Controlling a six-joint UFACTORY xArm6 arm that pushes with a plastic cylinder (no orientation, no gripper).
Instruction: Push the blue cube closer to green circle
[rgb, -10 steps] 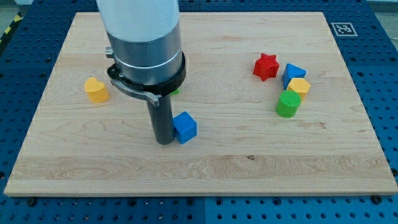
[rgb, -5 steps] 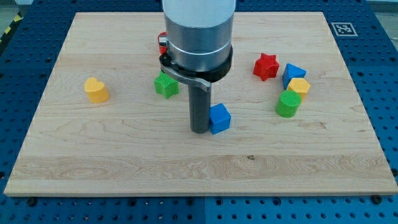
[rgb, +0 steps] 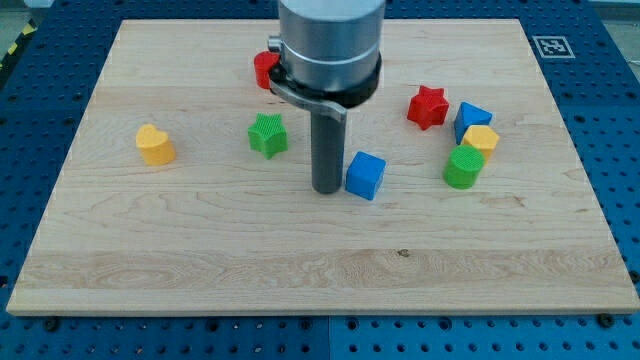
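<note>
The blue cube (rgb: 366, 175) lies near the middle of the wooden board (rgb: 200, 260). My tip (rgb: 327, 189) rests on the board just left of the cube, touching or nearly touching its left side. The green circle (rgb: 463, 167), a short green cylinder, stands to the view's right of the cube, about a cube's width and a half away.
A yellow block (rgb: 481, 139) and a blue block (rgb: 471, 118) sit just above the green circle, with a red star (rgb: 428, 106) to their left. A green star (rgb: 268, 135), a partly hidden red block (rgb: 264, 69) and a yellow heart (rgb: 155, 144) lie further left.
My tip has slid to the view's right and slightly up, pushing the blue cube with it toward the green circle. The other blocks have not moved.
</note>
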